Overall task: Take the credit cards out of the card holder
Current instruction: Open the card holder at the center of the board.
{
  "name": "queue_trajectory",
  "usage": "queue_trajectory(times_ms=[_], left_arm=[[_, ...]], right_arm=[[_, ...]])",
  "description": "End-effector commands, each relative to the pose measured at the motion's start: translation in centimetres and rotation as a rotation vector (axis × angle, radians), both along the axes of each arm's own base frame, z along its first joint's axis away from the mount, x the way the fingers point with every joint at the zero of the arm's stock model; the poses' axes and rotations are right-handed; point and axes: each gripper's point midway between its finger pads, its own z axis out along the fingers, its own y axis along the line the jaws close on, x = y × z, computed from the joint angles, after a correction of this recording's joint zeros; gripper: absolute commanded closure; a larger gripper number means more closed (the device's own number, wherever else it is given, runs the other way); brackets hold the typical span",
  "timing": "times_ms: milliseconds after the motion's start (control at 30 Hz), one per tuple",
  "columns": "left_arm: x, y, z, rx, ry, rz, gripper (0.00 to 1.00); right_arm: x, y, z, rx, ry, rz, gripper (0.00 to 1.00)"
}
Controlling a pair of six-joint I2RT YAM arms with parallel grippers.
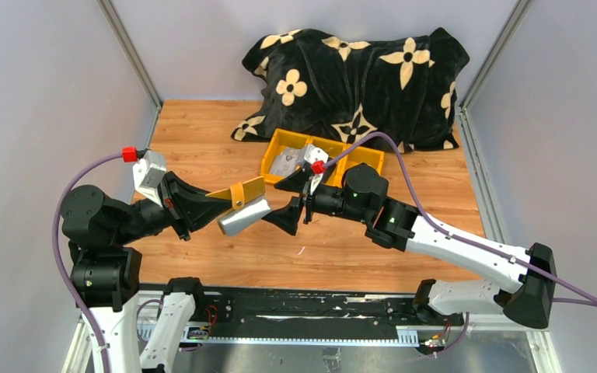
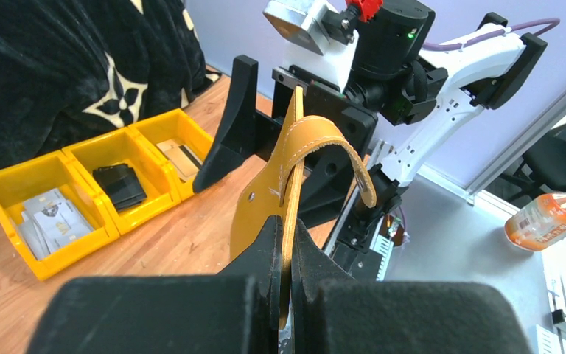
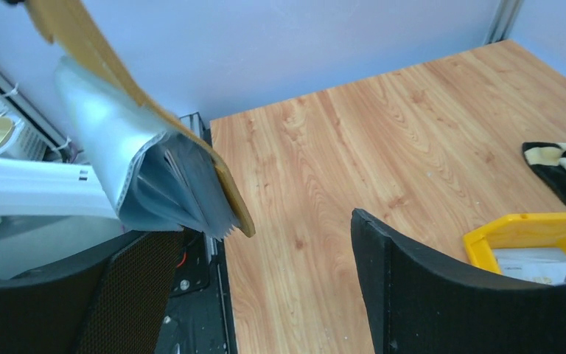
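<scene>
Wooden table [image 1: 202, 132] shut in by walls on left and right. Bare wood seen under both arms. Yellow bin [image 1: 269, 165] and black blanket [image 1: 357, 70] set at back edge. Card holder [image 1: 245, 193] held up in air, pinched tight by left gripper [image 1: 219, 205], grey sleeves [image 1: 242, 221] hung below. Right gripper [image 1: 274, 203] spread wide, just beside sleeves. Touch cannot be told.

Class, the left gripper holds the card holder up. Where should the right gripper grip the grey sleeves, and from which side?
Probably the free, fanned end of the sleeves, which juts from the card holder toward the open right gripper. Come in level from the right arm's side. The left gripper, shut on the yellow leaf, blocks the other end.
</scene>
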Motion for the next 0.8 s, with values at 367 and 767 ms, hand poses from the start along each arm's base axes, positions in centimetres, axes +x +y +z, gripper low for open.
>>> queue_trajectory(times_ms=[367, 767], left_arm=[[-1.0, -0.4, 1.0, -0.009, -0.003, -0.061, 1.00], [-0.7, -0.5, 0.3, -0.009, 0.024, -0.078, 1.00]], right_arm=[[0.3, 1.7, 8.6, 0.246, -0.051, 0.051, 0.13], [-2.9, 0.3, 11.7, 0.369, -0.052, 0.185, 0.17]])
